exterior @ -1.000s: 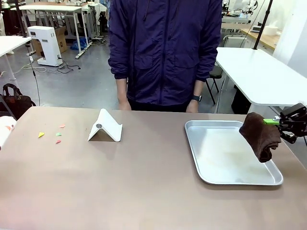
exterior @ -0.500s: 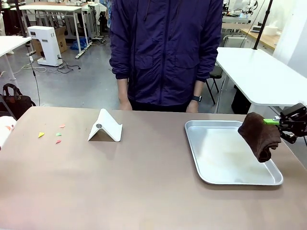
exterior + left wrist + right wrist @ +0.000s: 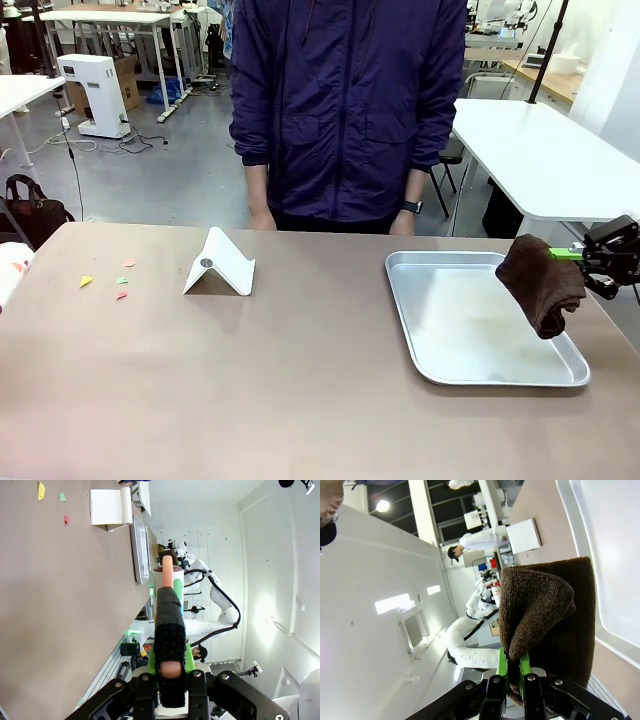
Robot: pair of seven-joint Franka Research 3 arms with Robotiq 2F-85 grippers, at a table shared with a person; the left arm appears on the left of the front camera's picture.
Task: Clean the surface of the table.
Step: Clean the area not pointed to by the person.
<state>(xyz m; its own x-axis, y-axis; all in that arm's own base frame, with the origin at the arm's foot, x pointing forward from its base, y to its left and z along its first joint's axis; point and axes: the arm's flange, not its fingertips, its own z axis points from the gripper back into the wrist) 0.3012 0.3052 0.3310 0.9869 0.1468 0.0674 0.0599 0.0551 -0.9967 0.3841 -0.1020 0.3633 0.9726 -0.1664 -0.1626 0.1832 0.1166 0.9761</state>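
Left to right: paper scraps (image 3: 120, 281) sit on the far-left part of the table (image 3: 300, 380), untouched. White folded stand (image 3: 222, 264) is just right of them. Silver tray (image 3: 470, 320) is on the right half, bare. Brown cloth (image 3: 540, 282) hangs over the tray's right edge from the right gripper (image 3: 568, 254).

Delta over the last second is practically nil. Cloth has crept a hair up and left; gripper holds its spot at the table's right edge. My read: wipe not started, arm is paused or only beginning to carry the cloth.

Right gripper: clamped on the cloth's upper fold, green pads pinching it in the right wrist view.

Left gripper (image 3: 168, 600): fingers drawn together, seemingly nipping a peach-coloured piece (image 3: 167, 562). Looks like the handle of a lint roller.

Table top lies below and left of the right gripper. Cloth looks clear of the top, though contact with the tray rim is unclear. Scraps are well apart from it, full table width away.
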